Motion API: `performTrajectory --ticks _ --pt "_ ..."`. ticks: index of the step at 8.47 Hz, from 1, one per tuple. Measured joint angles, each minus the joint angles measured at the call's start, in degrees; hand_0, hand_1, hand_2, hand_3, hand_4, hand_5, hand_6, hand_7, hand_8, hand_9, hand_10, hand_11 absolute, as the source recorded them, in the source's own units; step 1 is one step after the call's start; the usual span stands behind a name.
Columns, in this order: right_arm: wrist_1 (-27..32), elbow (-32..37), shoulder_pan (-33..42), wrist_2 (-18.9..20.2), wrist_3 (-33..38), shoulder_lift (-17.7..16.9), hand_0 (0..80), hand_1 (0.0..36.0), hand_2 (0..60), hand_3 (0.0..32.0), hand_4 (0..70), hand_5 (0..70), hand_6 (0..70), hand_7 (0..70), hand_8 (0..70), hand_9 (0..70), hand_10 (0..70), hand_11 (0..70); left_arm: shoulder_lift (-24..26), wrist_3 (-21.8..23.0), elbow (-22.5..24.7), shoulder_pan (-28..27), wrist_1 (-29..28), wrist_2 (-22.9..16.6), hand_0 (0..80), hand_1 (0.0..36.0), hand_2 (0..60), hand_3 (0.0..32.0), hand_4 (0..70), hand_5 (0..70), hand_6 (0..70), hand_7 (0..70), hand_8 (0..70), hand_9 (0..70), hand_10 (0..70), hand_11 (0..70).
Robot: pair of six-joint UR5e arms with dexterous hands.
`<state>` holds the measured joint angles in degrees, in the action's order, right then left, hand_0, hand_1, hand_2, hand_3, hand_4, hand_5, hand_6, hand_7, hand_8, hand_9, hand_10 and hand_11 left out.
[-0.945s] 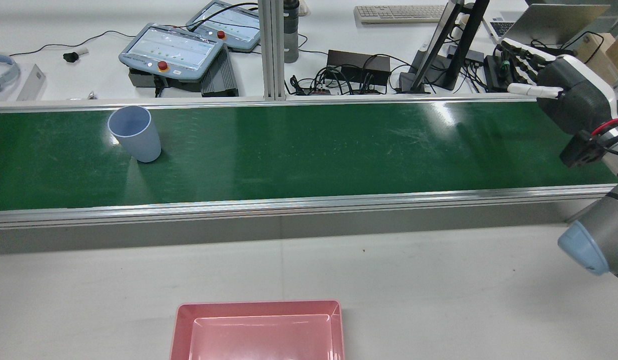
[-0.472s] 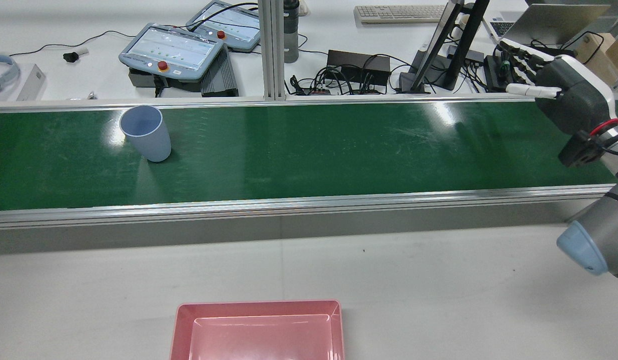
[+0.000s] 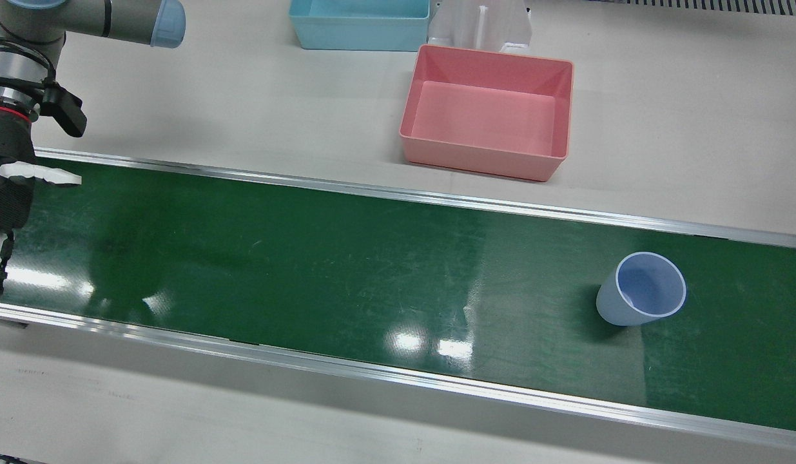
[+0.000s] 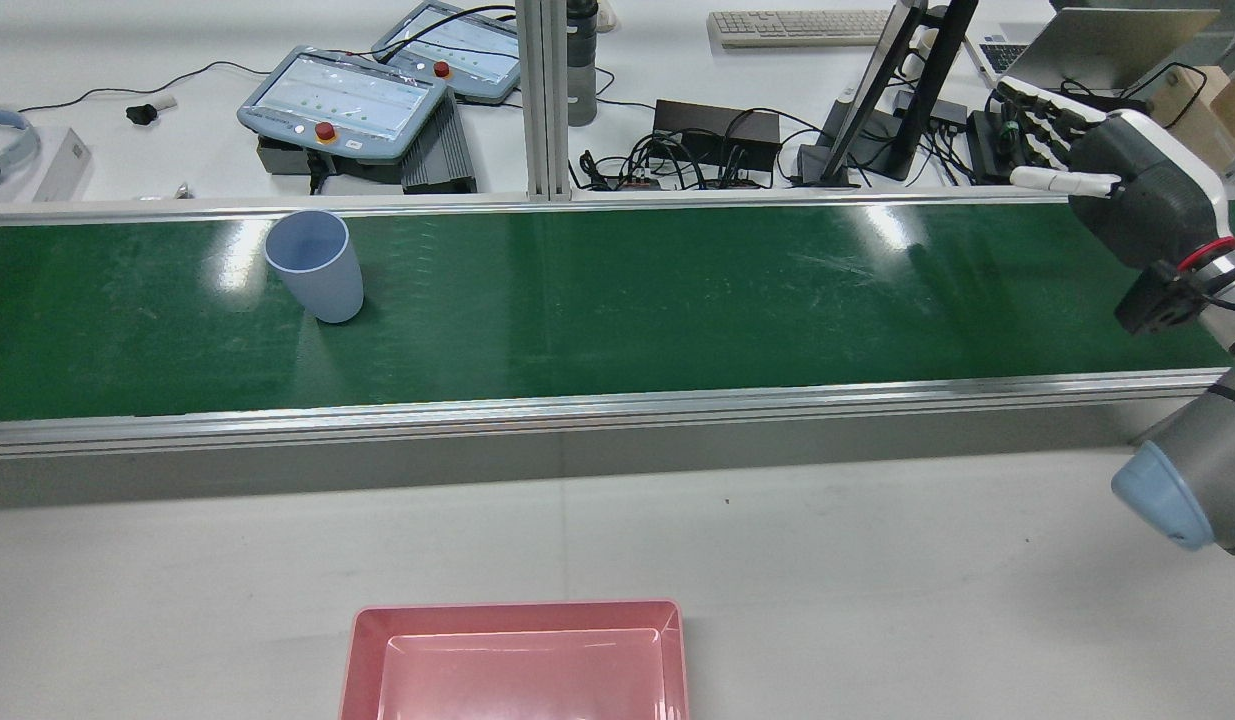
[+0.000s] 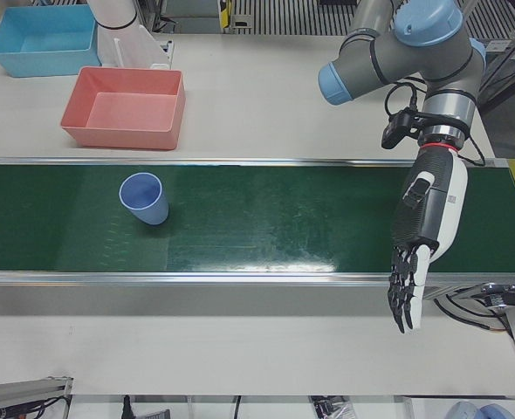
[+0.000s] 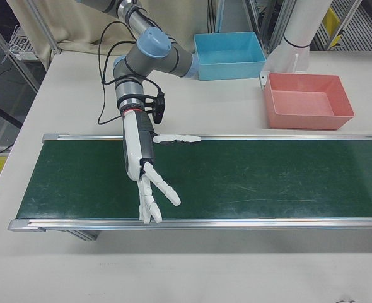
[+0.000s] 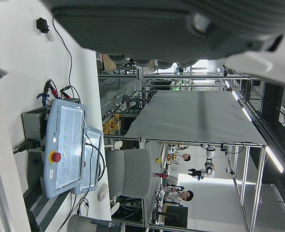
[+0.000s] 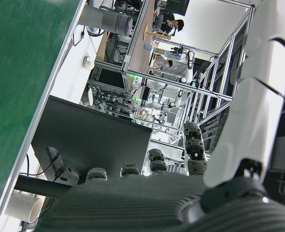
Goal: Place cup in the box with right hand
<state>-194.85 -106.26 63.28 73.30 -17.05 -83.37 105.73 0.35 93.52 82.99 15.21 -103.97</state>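
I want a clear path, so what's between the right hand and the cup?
Only bare green belt lies between the right hand and the cup, per the rear view.

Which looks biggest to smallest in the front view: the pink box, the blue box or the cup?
1. Pink box, clearly largest.
2. Blue box, though the top edge cuts it off, so its full size is unsure.
3. Cup, smallest.

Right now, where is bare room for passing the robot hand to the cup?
The green belt lies bare between the right robot hand and the cup. The pink box is empty too. Cables crowd only beyond the belt.
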Motion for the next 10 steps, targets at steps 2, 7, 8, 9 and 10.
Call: performTrajectory --ticks 2,7,8,9,10 --pt "-0.03 -0.05 -0.17 -0.09 0.00 0.07 49.0 19.1 7.8 0.0 0.0 4.6 3.8 11.4 0.4 3.6 0.0 0.0 0.00 0.00 0.00 0.01 0.00 0.00 0.0 0.0 0.0 0.0 0.0 0.0 0.0 0.0 0.0 0.0 0.0 0.0" --pt "-0.31 -0.27 -0.75 -0.13 0.33 1.31 49.5 19.3 7.3 0.0 0.0 4.6 3.9 12.1 0.2 3.5 0.0 0.0 0.00 0.01 -0.01 0.02 0.00 0.00 0.0 0.0 0.0 0.0 0.0 0.0 0.0 0.0 0.0 0.0 0.0 0.0" --pt "-0.35 -0.27 -0.77 -0.10 0.34 1.56 49.3 19.2 7.3 0.0 0.0 4.6 3.9 12.1 0.2 3.5 0.0 0.0 0.00 0.00 -0.01 0.03 0.00 0.00 0.0 0.0 0.0 0.0 0.0 0.0 0.0 0.0 0.0 0.0 0.0 0.0" --pt "-0.36 -0.34 -0.79 -0.09 0.35 1.65 49.3 19.2 7.2 0.0 0.0 4.6 3.9 12.1 0.2 3.5 0.0 0.0 0.00 0.00 0.00 0.02 0.00 0.00 0.0 0.0 0.0 0.0 0.0 0.0 0.0 0.0 0.0 0.0 0.0 0.0" --pt "-0.36 -0.45 -0.79 -0.09 0.35 1.73 49.3 19.3 7.4 0.0 0.0 4.6 3.9 12.1 0.1 3.4 0.0 0.0 0.00 0.00 0.00 0.00 0.00 0.00 0.0 0.0 0.0 0.0 0.0 0.0 0.0 0.0 0.0 0.0 0.0 0.0"
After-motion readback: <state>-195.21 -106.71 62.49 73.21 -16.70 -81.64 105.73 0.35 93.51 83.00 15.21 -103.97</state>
